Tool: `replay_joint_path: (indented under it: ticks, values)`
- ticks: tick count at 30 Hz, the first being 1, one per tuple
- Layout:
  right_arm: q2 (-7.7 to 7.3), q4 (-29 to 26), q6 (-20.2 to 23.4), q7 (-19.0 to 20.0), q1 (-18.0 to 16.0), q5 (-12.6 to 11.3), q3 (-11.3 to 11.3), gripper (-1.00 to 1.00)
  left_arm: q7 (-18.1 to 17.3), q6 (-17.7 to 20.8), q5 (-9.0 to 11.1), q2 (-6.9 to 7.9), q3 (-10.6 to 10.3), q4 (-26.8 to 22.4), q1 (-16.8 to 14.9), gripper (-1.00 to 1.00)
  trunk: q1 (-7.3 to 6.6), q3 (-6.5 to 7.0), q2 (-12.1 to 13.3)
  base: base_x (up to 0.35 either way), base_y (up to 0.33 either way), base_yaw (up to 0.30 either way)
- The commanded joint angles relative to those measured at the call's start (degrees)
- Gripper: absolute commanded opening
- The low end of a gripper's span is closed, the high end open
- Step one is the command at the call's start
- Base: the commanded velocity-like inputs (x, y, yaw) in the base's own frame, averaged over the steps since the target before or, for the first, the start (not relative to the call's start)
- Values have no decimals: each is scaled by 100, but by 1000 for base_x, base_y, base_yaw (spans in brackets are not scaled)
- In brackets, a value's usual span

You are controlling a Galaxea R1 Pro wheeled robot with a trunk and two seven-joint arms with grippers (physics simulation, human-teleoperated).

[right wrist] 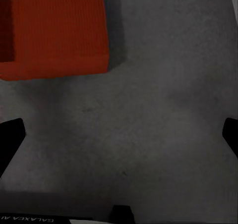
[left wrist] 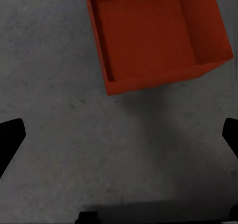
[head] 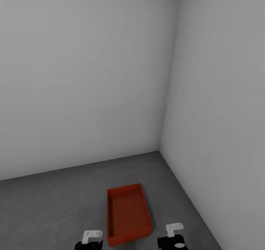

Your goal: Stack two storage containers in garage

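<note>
Pale grey walls (head: 84, 76) meet at a corner above the dark concrete floor (head: 55, 202). One orange-red storage container (head: 127, 214) sits open-top on that floor near the corner, empty. Left gripper (left wrist: 119, 137) and right gripper (right wrist: 119, 137) hover over bare floor beside it, jaws spread wide, holding nothing.

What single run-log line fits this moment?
place: garage corner | orange-red open-top plastic bin: on dark grey concrete floor, empty, nothing stacked | left gripper: open, empty | right gripper: open, empty

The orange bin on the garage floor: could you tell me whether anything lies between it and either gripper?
Nothing visible does. Bare concrete floor separates the bin from the left gripper and right gripper, both open.
</note>
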Motion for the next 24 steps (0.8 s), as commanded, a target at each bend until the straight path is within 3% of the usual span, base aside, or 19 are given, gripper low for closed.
replay_joint_path:
  ticks: [1, 11, 24]
  values:
    - [-2, -2, 25, -38, -5, 22, 37, 100, -20, -22, 59, 2, -42, 7, -4, 100, 2, -10, -9, -13, 275, -286]
    - [0, -1, 25, -36, -5, 22, 39, 100, -35, -24, 33, 3, -47, 7, -4, 100, 2, -10, -9, -31, 243, -286]
    - [1, -3, 25, -36, -5, 22, 41, 100, -35, -18, 18, 1, -47, 8, -4, 100, 2, -10, -9, -147, 154, -286]
